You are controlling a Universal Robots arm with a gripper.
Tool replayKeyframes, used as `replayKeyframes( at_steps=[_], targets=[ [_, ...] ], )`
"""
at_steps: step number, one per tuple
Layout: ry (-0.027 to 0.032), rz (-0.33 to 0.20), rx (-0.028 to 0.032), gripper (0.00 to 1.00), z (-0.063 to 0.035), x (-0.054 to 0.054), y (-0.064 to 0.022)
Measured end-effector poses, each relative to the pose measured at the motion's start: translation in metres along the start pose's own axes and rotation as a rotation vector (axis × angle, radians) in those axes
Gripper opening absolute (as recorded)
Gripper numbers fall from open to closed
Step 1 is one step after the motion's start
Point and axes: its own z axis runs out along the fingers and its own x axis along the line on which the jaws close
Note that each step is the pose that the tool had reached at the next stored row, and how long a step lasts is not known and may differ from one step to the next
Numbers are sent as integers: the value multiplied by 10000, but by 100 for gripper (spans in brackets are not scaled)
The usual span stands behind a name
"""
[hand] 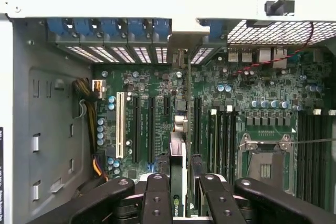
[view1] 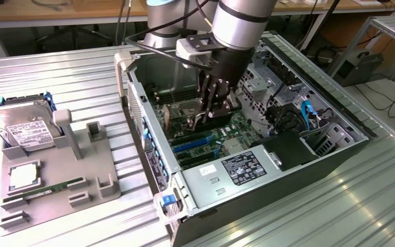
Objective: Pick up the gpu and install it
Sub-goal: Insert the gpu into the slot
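My gripper [view1: 210, 114] is down inside the open computer case [view1: 140, 110], shut on the gpu [view1: 226, 117]. The dark card hangs edge-down just above the motherboard [view1: 215, 140]. In the wrist view the gpu [hand: 179, 148] shows edge-on between my black fingers [hand: 156, 198], with my gripper [hand: 181, 195] closed around it. Its far end reaches toward the rear slot openings. It stands over the board between the long black expansion slots [hand: 151, 127] and the memory slots [hand: 220, 137]. Whether its edge touches a slot I cannot tell.
A grey fixture tray [view1: 108, 185] lies at the exterior view's left, holding a silver hard drive [view1: 22, 126], a square chip [view1: 22, 176] and a green memory stick [view1: 47, 190]. The power supply [view1: 235, 170] sits at the case's near end. The CPU socket [hand: 265, 161] and cables [hand: 86, 95] flank the card.
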Motion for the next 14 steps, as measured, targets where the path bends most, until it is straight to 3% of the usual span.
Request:
replayKeyframes(
  at_steps=[14],
  targets=[
    [4,-78,7,26,277,-69,10]
  ],
)
